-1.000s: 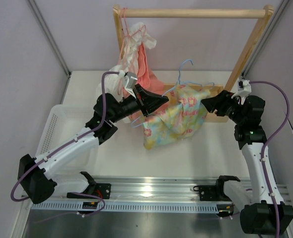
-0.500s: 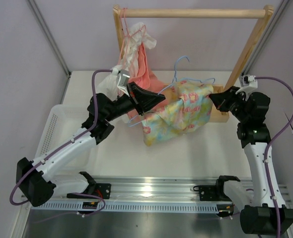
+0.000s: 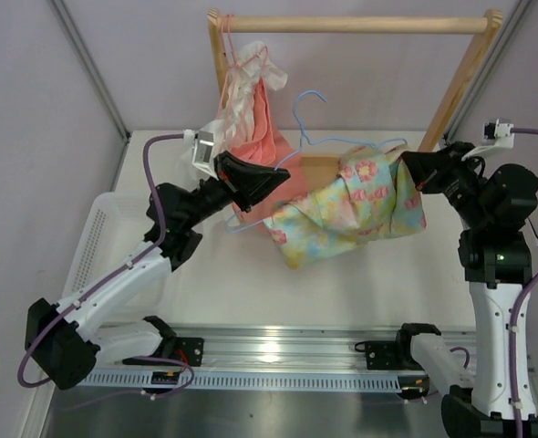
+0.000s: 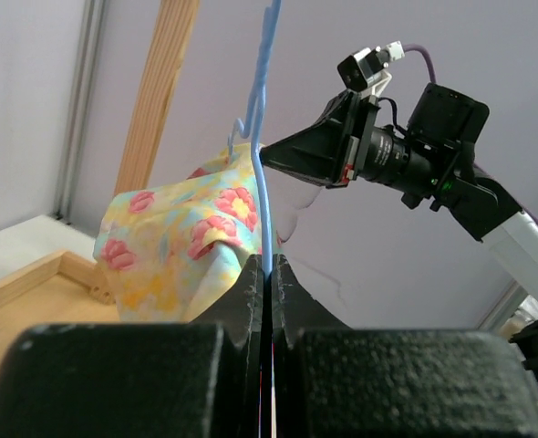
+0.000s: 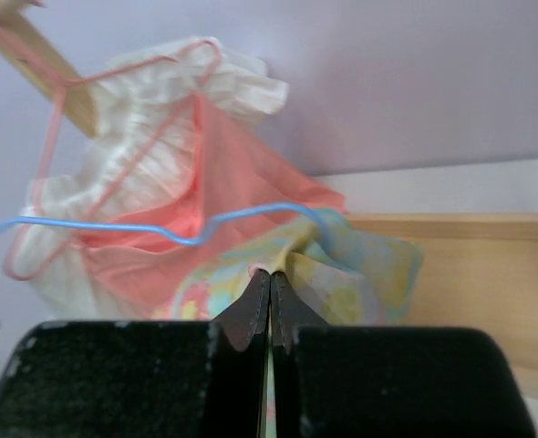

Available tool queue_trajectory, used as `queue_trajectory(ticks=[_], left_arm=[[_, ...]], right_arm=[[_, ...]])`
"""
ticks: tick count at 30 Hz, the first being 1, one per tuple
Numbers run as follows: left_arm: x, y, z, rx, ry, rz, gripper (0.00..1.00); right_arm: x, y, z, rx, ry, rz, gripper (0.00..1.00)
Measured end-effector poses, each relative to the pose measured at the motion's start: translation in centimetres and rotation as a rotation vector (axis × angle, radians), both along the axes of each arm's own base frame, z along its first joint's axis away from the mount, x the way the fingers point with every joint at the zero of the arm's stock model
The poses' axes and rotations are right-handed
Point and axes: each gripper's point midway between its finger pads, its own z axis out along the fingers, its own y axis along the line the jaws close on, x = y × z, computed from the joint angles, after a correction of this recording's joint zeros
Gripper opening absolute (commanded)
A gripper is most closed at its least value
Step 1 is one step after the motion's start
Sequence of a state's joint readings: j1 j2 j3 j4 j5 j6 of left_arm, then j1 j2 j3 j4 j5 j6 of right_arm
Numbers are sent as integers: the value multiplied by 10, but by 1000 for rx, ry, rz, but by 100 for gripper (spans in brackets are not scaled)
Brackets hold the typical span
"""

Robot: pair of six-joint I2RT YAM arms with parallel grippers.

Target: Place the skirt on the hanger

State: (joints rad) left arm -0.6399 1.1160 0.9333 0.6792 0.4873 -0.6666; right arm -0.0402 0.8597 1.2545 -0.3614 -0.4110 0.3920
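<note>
Left pincer [image 4: 264, 274] clamped on hanger [image 4: 261, 201]; right pincer [image 5: 269, 278] pinching skirt [image 3: 356, 205] edge, probably the waistband. Cloth is light and floppy.

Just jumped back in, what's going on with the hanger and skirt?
The left gripper is shut on the hanger, holding its wire up in the air. The right gripper is shut on an edge of the skirt, which is draped on the hanger in front of the wooden rack.
</note>
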Motion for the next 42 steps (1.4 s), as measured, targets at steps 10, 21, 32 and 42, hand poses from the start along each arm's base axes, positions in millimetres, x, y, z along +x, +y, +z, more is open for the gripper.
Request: queue_trajectory(ticks=[10, 21, 32, 42], left_arm=[[13, -36, -23, -74, 64, -85, 0], [16, -42, -5, -254, 84, -126, 0], [24, -5, -4, -335, 199, -125, 0], [-32, 21, 42, -352, 28, -216, 0]], right_arm=[[-61, 75, 90, 27, -117, 314, 0], [-52, 90, 104, -48, -44, 281, 0], [-17, 8, 63, -171, 112, -113, 0], [-9, -35, 21, -207, 238, -268, 0]])
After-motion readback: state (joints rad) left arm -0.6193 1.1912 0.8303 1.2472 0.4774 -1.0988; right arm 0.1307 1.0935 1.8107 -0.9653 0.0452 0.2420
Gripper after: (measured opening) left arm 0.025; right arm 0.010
